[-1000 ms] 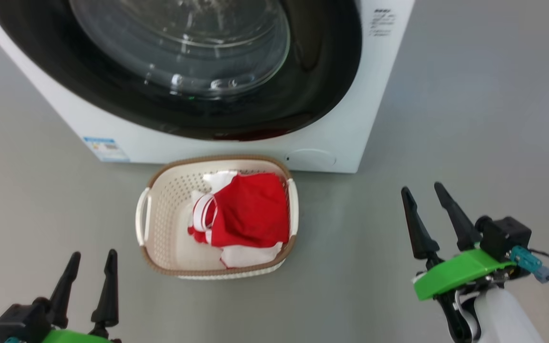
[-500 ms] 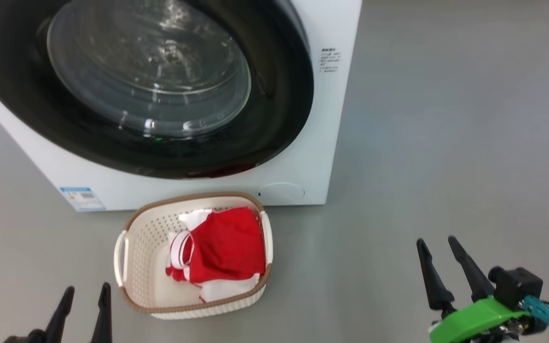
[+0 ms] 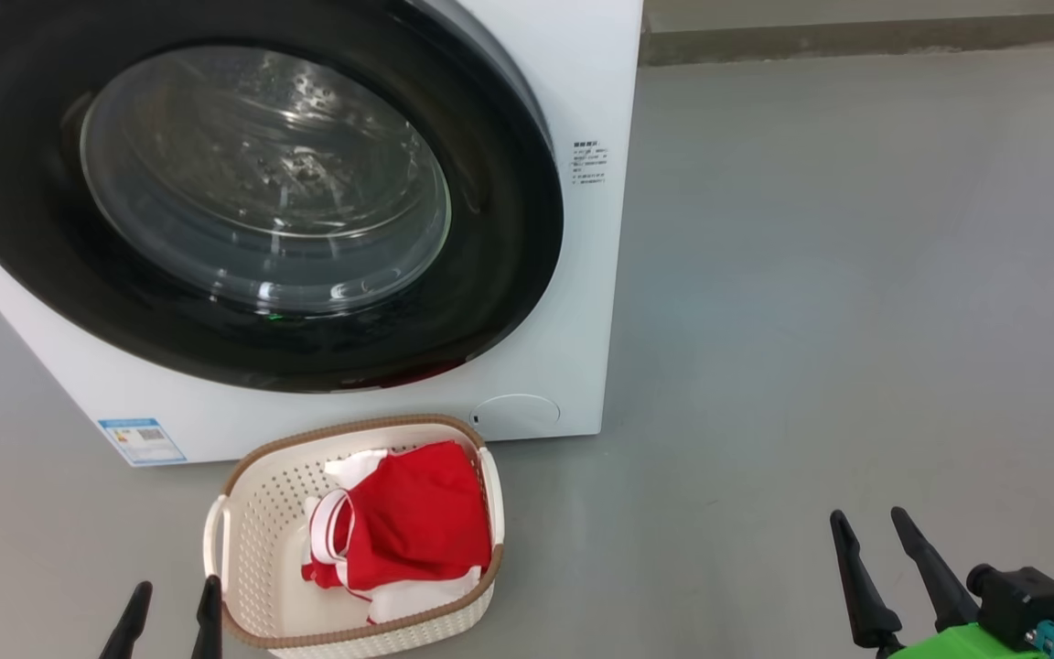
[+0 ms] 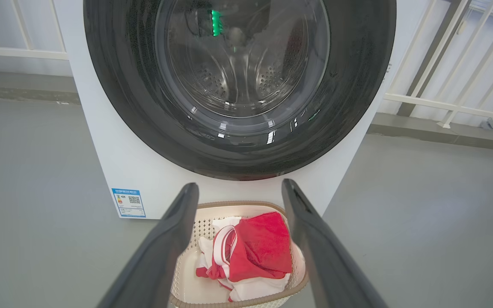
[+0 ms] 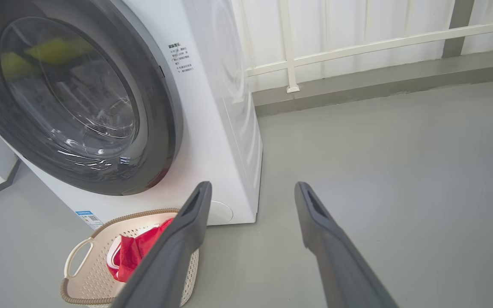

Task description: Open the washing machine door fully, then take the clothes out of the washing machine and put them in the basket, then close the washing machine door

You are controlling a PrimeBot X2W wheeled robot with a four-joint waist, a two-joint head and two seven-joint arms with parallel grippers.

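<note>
**Idle pose: left end effector (image 3: 174,586) and right end effector (image 3: 867,514) both spread, nothing held**

The left end effector is at the lower left of the head view, with just the two dark fingertips poking up from the bottom edge. Fingers are apart and empty. In the left wrist view (image 4: 239,185) the fingers frame the basket (image 3: 344,430) between them without touching it.

The right end effector is at the lower right of the head view, on a green mount (image 3: 966,641). Fingers are wide apart and empty over bare grey floor (image 3: 811,320). It sits well apart from the basket.

The clothes (image 3: 408,526) are in the basket: red fabric with white trim bunched on top, white cloth showing under it at the near and far edges. The pile sits toward the basket's right side in the frame.

The basket stands on the floor at lower centre-left, just in front of the washing machine (image 3: 582,275).

The washing machine door (image 3: 33,229) fills the upper left. It is closed, flush on the machine front, and the steel drum shows through the glass with no clothes visible.

A blue label (image 3: 141,441) is on the machine's lower left corner. A white railing (image 5: 357,42) stands behind, seen in the right wrist view.
</note>
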